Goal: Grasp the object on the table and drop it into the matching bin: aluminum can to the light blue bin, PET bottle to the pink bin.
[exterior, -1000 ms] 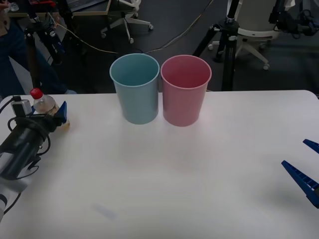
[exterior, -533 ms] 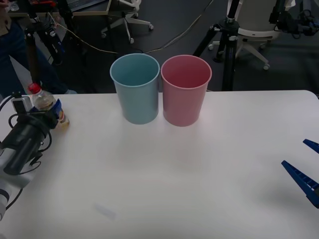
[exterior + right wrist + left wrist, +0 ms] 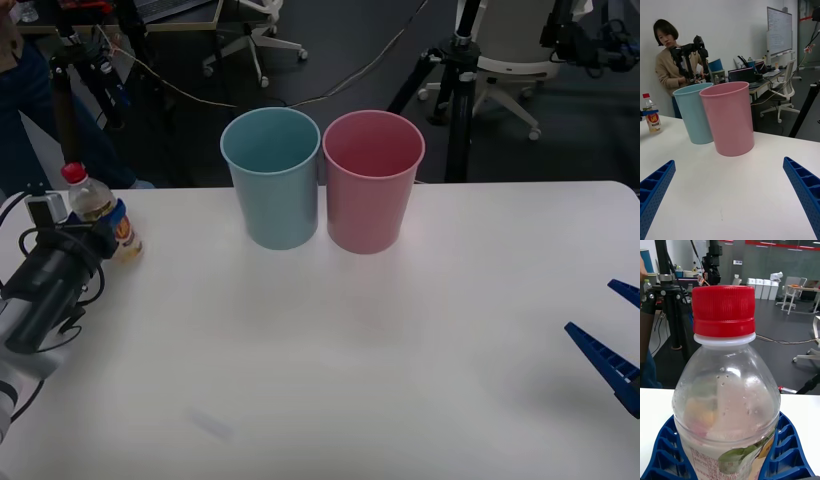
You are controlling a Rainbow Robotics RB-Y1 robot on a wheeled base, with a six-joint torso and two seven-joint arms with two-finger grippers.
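The PET bottle (image 3: 100, 211) is enclosed upright between the blue fingers (image 3: 788, 450) of the left gripper (image 3: 105, 235) at the worktop's (image 3: 330, 350) far left edge, well apart from the pink bin (image 3: 372, 182). A slip is risked by the smooth rounded body. On the way the light blue bin (image 3: 272, 178) must be cleared; the right gripper (image 3: 618, 335) is parked wide open and empty.
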